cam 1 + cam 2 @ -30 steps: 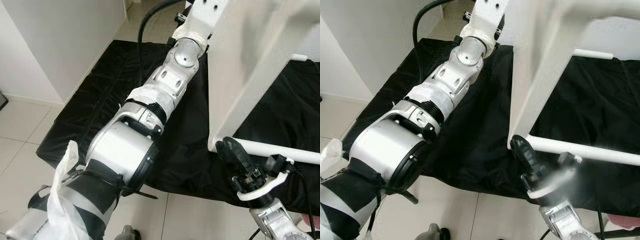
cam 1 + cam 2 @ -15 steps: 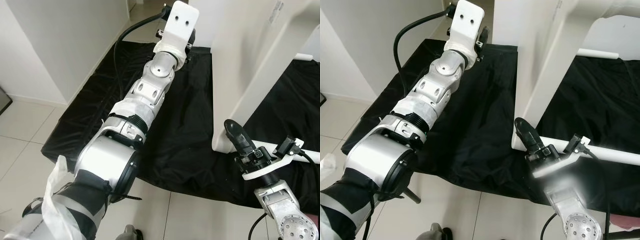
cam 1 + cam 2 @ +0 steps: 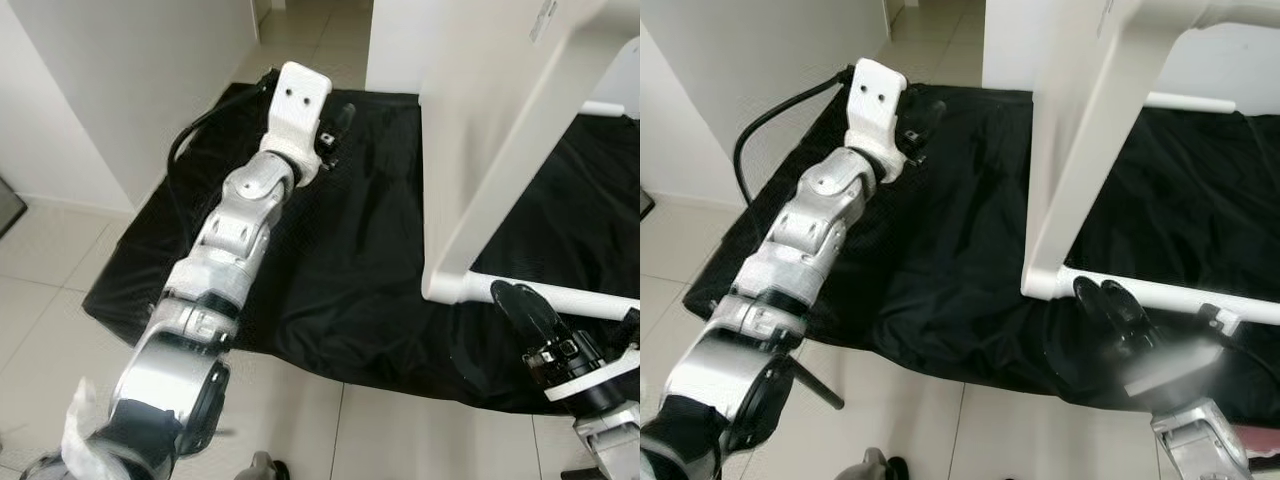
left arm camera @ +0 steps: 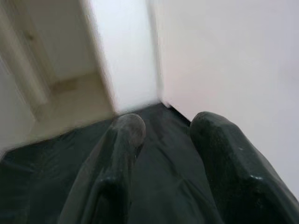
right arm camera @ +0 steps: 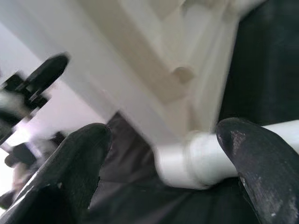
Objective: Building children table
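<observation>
The white children's table frame stands on a black cloth [image 3: 340,270]. Its tabletop, set on edge, meets a round white leg [image 3: 570,298] at cloth level. My right gripper [image 3: 522,308] sits low at the front right, open, its fingertips just in front of the tabletop-and-leg joint. In the right wrist view that joint [image 5: 187,158] lies beyond the wide-apart fingers [image 5: 81,158], not touched. My left arm reaches forward over the cloth, left of the table. The left gripper [image 3: 338,118] is open with nothing between its fingers [image 4: 124,154], pointing at the cloth's far edge.
A white wall [image 3: 120,80] runs along the left of the cloth. Pale tiled floor [image 3: 50,270] lies in front and to the left. A black cable [image 3: 195,135] loops from my left wrist. A second white leg [image 3: 610,108] shows farther back on the right.
My left arm has come down and swung left, away from the tabletop. My right gripper has moved right, away from the joint. The camera has barely shifted.
</observation>
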Controlling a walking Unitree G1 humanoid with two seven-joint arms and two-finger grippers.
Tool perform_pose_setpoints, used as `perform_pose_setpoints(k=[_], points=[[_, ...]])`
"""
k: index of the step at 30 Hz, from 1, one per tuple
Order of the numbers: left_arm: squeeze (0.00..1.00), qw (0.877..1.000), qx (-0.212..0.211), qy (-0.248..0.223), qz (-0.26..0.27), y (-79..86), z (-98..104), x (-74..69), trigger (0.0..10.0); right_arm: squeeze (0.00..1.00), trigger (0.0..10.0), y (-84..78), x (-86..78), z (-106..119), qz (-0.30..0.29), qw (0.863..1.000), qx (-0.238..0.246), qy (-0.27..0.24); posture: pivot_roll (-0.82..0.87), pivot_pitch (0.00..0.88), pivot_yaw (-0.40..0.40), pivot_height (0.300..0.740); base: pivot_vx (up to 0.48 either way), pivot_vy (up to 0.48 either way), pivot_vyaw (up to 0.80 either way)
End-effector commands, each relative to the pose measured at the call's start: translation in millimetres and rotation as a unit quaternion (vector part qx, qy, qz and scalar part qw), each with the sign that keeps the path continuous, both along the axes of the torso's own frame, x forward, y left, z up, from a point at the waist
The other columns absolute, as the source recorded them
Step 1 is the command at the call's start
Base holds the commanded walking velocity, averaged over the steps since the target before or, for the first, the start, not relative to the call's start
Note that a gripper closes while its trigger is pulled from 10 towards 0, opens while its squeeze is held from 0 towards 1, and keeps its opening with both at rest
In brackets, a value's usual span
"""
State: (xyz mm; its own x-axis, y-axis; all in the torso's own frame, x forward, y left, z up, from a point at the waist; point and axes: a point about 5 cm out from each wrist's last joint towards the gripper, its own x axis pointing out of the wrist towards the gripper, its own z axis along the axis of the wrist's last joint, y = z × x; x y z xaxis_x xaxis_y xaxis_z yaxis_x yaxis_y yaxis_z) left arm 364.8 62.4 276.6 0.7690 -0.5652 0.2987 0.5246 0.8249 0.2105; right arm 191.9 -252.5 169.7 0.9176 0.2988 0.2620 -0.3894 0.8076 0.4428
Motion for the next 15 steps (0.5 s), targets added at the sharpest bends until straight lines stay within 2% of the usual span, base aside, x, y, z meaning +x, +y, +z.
perform_pose_setpoints(k=[1, 3, 5, 8, 10, 13, 15], points=[[0.0, 1.0, 0.012, 0.004, -0.016, -0.7, -1.1, -1.9, 10.0, 0.0, 10.0, -3.0, -0.4, -0.5, -0.01, 1.0, -0.008, 0.002, -0.04, 0.106, 0.087, 0.74, 0.0, 0.0, 0.0], [0.0, 1.0, 0.013, 0.008, -0.021, 5.3, -8.4, -7.1, 10.0, 0.0, 10.0, -7.8, 0.4, 1.2, -0.031, 0.999, -0.012, 0.0, -0.05, 0.099, 0.087, 0.74, 0.0, 0.0, 0.0], [0.0, 1.0, 0.009, 0.02, -0.015, 17.9, -21.7, -16.3, 10.0, 0.0, 10.0, -21.6, 6.3, 4.2, -0.096, 0.995, -0.007, -0.001, -0.05, 0.079, 0.083, 0.74, 0.0, 0.0, 0.0], [0.0, 1.0, 0.009, 0.02, -0.015, 17.9, -21.7, -16.3, 10.0, 0.0, 10.0, -21.6, 6.3, 4.2, -0.096, 0.995, -0.007, -0.001, -0.05, 0.079, 0.083, 0.74, 0.0, 0.0, 0.0], [0.0, 0.999, -0.003, 0.032, -0.004, 28.1, -31.0, -22.4, 10.0, 0.0, 10.0, -32.9, 16.8, 8.4, -0.164, 0.987, 0.001, -0.003, -0.05, 0.071, 0.084, 0.74, 0.0, 0.0, 0.0], [0.0, 0.999, -0.008, 0.046, 0.004, 35.5, -41.1, -27.7, 10.0, 0.0, 10.0, -32.4, 28.7, 15.1, -0.206, 0.978, 0.002, -0.009, -0.05, 0.06, 0.081, 0.74, 0.0, 0.0, 0.0], [0.0, 0.999, -0.007, 0.046, 0.003, 36.4, -41.8, -29.7, 10.0, 0.0, 10.0, -31.4, 30.1, 15.6, -0.211, 0.977, -0.001, -0.011, -0.05, 0.06, 0.081, 0.74, 0.0, 0.0, 0.0]])
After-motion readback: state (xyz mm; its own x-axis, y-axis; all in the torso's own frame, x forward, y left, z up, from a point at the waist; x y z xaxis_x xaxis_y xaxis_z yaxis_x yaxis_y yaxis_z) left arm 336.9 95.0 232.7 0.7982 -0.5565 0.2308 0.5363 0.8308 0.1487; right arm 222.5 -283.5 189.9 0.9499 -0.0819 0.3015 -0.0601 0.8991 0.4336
